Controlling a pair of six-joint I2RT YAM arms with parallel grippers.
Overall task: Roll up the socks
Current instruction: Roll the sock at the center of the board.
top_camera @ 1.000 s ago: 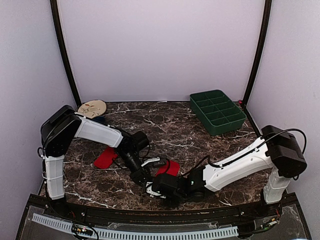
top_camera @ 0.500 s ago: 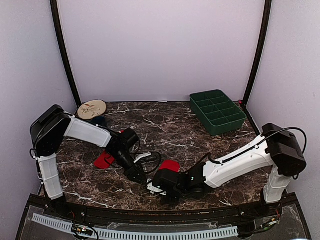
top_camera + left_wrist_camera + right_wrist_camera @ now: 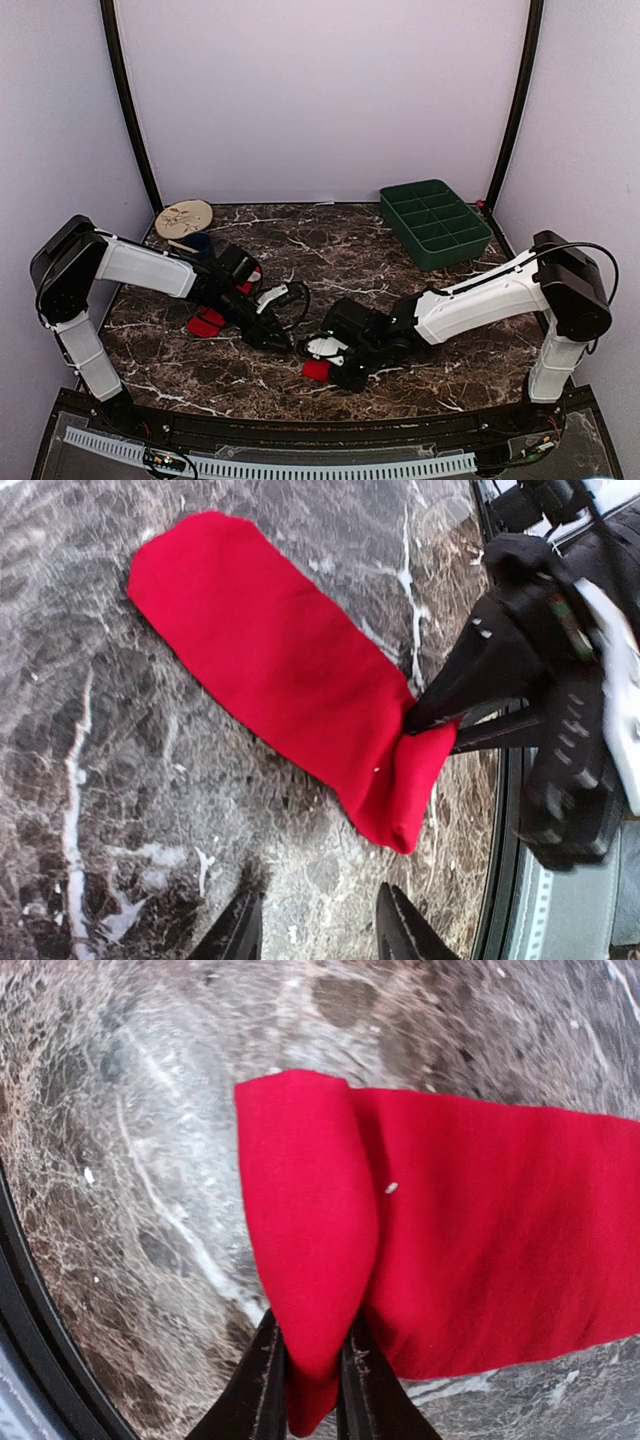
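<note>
One plain red sock (image 3: 270, 660) lies flat on the marble table. Its near end (image 3: 305, 1220) is folded over and pinched between the fingers of my right gripper (image 3: 312, 1385), which is shut on it. From above only that end (image 3: 316, 370) shows, beside the right gripper (image 3: 328, 358); the arm hides the remainder. My left gripper (image 3: 315, 925) is open and holds nothing, a short way off the folded end; in the top view the left gripper (image 3: 280, 338) is to its left. A second red sock (image 3: 207, 322) lies partly under the left arm.
A green compartment tray (image 3: 435, 222) stands at the back right. A round wooden plate (image 3: 183, 217) and a dark blue object (image 3: 197, 242) sit at the back left. The table's near edge (image 3: 40, 1340) runs close to the right gripper. A black cable (image 3: 298, 300) loops by the left wrist.
The left arm has drawn back to the left, away from the sock. The right gripper has shifted right and turned, and the sock's red end now shows nearer the front edge.
</note>
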